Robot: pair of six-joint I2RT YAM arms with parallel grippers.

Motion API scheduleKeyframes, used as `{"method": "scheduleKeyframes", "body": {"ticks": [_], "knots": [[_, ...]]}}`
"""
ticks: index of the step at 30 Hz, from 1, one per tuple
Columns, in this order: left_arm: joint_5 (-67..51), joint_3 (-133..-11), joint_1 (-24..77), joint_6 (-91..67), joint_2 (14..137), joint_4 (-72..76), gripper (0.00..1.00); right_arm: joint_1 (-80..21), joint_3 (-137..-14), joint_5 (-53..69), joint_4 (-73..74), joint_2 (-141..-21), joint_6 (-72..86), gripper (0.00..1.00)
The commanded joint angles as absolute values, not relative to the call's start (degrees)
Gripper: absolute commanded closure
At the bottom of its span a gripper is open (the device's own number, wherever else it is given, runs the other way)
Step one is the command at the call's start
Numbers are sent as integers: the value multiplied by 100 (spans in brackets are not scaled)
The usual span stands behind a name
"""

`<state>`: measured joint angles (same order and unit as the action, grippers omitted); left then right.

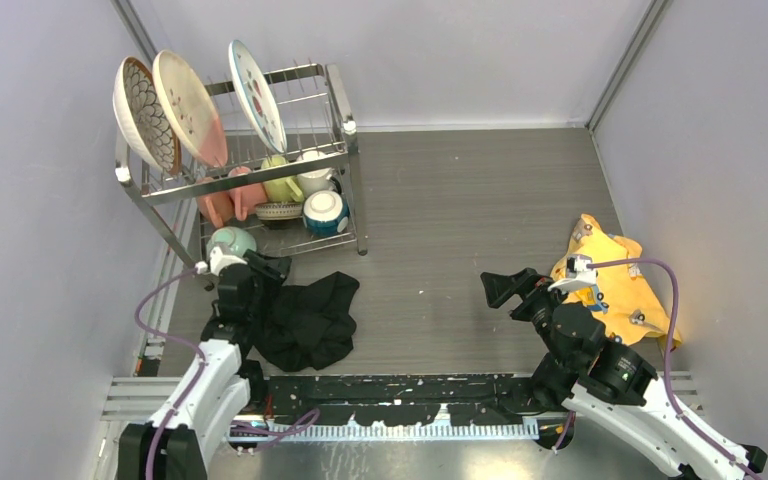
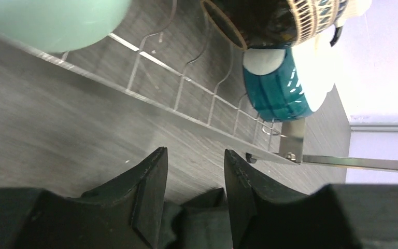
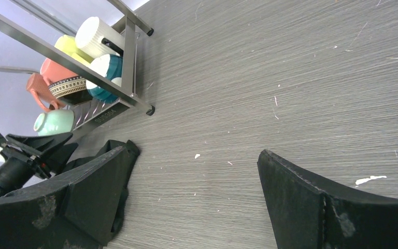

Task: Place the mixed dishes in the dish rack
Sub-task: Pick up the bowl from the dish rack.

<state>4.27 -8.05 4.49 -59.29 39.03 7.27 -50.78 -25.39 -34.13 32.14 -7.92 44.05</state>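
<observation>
One mint-green bowl [image 2: 46,18] cropped, yellow mug [image 1: 280,188] half behind dish rack [image 1: 341,100]

On the dish rack [image 1: 348,128], 3 plates [image 1: 192,105] stand in the top tier, mugs [image 1: 280,185] and bowls [image 1: 325,212] seemingly below.

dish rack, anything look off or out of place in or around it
Nothing spilled or broken. The mint-green bowl lies tipped at the front-left corner of the lower tier of the dish rack. A crumpled black cloth lies on the table just in front.
</observation>
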Motion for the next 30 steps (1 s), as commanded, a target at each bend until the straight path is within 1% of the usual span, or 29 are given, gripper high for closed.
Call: {"method": "scheduleKeyframes", "body": {"ticks": [1,6,11,13,14,16,18,25,30], "knots": [[34,-1332,460,-5193,4460,1145,53,-5106,-2561,-3381,2937,-910,4493,0],[190,-1384,462,-5714,4497,1240,46,-5106,-2617,-3419,3001,-910,4428,1],[887,-1692,457,-6450,3989,340,39,-5101,-2630,-3463,3012,-892,4384,0],[1150,-1722,457,-6712,3879,221,37,-5106,-2607,-3470,2966,-904,4386,0],[1260,-1735,458,-6861,3869,183,35,-5105,-2596,-3464,2936,-917,4386,1],[1477,-1752,457,-7145,3974,212,25,-5105,-2584,-3433,2886,-941,4385,0],[1565,-1827,459,-7436,4159,231,21,-5102,-2592,-3433,2883,-976,4377,0],[1613,-2165,493,-7991,4930,524,19,-5104,-2625,-3471,3001,-869,4465,0],[1822,-2490,642,-7789,5046,347,18,-5106,-2579,-3464,2970,-813,4457,0]]}}
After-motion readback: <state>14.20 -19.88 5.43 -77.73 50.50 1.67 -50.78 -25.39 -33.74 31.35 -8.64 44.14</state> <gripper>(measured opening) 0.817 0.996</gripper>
